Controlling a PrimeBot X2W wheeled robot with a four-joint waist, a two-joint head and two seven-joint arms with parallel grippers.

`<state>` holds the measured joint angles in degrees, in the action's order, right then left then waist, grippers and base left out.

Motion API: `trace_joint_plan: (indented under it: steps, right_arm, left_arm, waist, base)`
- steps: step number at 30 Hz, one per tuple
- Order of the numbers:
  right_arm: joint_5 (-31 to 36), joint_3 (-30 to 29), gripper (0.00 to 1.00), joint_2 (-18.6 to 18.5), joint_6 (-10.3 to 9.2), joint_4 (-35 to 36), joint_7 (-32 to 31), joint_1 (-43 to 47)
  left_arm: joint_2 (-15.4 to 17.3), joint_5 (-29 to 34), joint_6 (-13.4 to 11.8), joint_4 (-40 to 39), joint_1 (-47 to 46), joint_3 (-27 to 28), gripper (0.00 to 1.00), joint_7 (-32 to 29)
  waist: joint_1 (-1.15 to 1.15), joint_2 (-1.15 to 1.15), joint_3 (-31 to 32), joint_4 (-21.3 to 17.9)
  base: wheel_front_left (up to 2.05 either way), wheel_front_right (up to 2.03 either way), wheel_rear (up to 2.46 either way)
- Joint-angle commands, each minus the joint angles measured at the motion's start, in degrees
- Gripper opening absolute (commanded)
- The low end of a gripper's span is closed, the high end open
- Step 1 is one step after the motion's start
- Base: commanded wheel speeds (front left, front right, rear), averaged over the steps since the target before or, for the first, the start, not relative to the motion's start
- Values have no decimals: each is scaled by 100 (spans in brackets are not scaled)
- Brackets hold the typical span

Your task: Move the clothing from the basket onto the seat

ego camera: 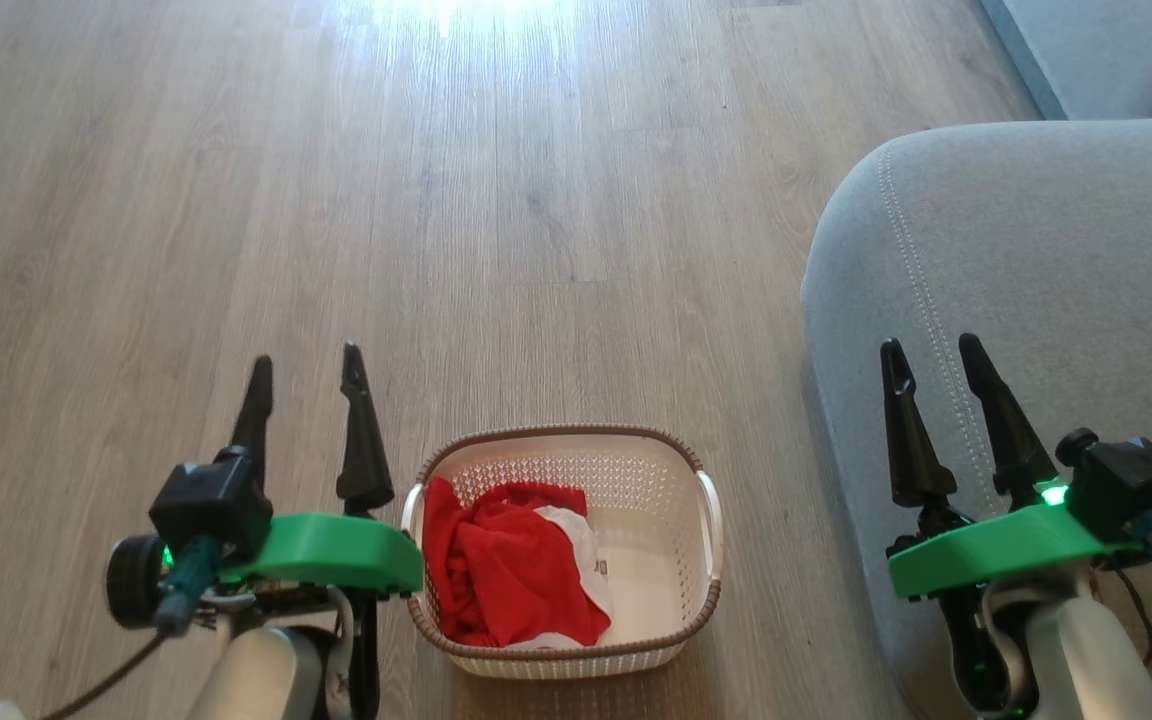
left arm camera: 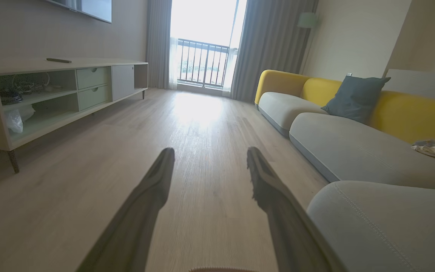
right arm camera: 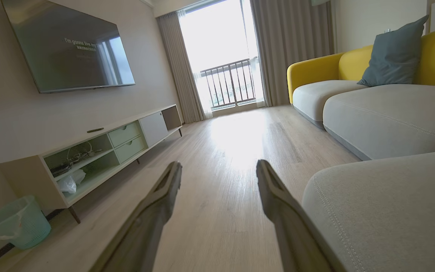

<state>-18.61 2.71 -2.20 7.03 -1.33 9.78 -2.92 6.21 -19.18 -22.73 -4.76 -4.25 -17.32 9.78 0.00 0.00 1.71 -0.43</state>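
The left pincer (ego camera: 306, 355), two long dark fingers on a green mount, is seen released and empty at the lower left. The right pincer (ego camera: 931, 343) is likewise spread, with nothing between its fingers. Between them, a small cream perforated plastic basket (ego camera: 576, 465) with a brown rim is set on the pale wood floor (ego camera: 436, 200). The crumpled red clothing (ego camera: 506, 570) with white bands is heaped in its left half, long axis running near to far. The left pincer, just beside that side, is judged nearer. The large grey fabric seat (ego camera: 1056, 280) lies to the right.

Wood floor (ego camera: 536, 200): basket (ego camera: 636, 470), seat (ego camera: 1036, 250) on it.
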Motion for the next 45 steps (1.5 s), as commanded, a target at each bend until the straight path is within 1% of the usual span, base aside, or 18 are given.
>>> trace_joint_plan:
  steps: [1, 4, 6, 7, 9, 12, 14, 16, 18, 20, 21, 22, 26, 30, 34, 45]
  right_arm:
    - [167, 145, 100, -59, 36, 264, 94, -269]
    - [360, 151, 100, -60, 37, 335, 145, -281]
    - [476, 176, 100, -60, 38, 330, 179, -271]
    - [512, 181, 100, -61, 39, 317, 196, -262]
    - [478, 132, 100, -61, 39, 271, 229, -235]
    - [445, 123, 100, -62, 41, 179, 280, -220]
    - [521, 138, 100, -63, 41, 88, 314, -208]
    - [513, 111, 100, -64, 42, -56, 347, -181]
    - [465, 56, 100, -65, 43, -303, 381, -142]
    - [497, 43, 100, -65, 44, -516, 415, -148]
    - [587, 69, 100, -66, 44, -604, 432, -158]
    - [764, 110, 100, -66, 45, -744, 466, -183]
    - [1054, 147, 100, -67, 46, -868, 522, -235]
    - [1082, 165, 100, -67, 46, -912, 522, -256]
    - [1097, 161, 100, -67, 46, -899, 522, -280]
    - [1129, 132, 100, -67, 46, -927, 522, -277]
  left_arm:
    - [102, 194, -108, -278, -330, 85, 100, 97]
    - [144, 375, -351, -389, -361, -31, 100, 148]
    - [149, 408, -400, -381, -354, -92, 100, 181]
    - [147, 411, -364, -350, -343, -126, 100, 198]
    - [139, 443, -220, -248, -317, -186, 100, 232]
    - [33, 456, -32, -56, -237, -113, 100, 282]
    - [-55, 436, 189, 112, -181, 8, 100, 315]
    - [-122, 420, 494, 417, -97, 99, 100, 349]
    - [-178, 543, 752, 631, -91, 186, 100, 382]
    - [-232, 711, 908, 762, -75, 267, 100, 416]
    - [-254, 805, 969, 817, -65, 292, 100, 432]
    - [-285, 974, 1091, 945, -27, 305, 100, 466]
    - [-317, 1293, 1195, 1084, 14, 335, 100, 522]
    - [-329, 1234, 1248, 1156, 28, 401, 100, 522]
    - [-331, 1087, 1203, 1143, 14, 431, 100, 522]
    - [-333, 1062, 1244, 1198, 12, 415, 100, 522]
  waist:
    - [0, 0, -1, -6]
    - [0, 0, -4, -19]
    - [0, 0, -5, -23]
    - [0, 0, -5, -25]
    - [0, 0, -5, -32]
    - [0, 0, -8, -49]
    - [0, 0, -6, -65]
    - [0, 0, 3, -88]
    - [0, 0, 14, -109]
    - [0, 0, 17, -122]
    - [0, 0, 20, -128]
    - [0, 0, 25, -144]
    - [0, 0, 29, -158]
    - [0, 0, 15, -147]
    - [0, 0, -1, -131]
    - [0, 0, -115, -149]
  base:
    - [0, 0, 0]
    - [0, 0, 0]
    - [0, 0, 0]
    - [0, 0, 0]
    - [0, 0, 0]
    - [0, 0, 0]
    - [0, 0, 0]
    - [0, 0, 0]
    - [0, 0, 0]
    - [0, 0, 0]
    - [0, 0, 0]
    - [0, 0, 0]
    - [0, 0, 0]
    - [0, 0, 0]
    - [0, 0, 0]
    - [0, 0, 0]
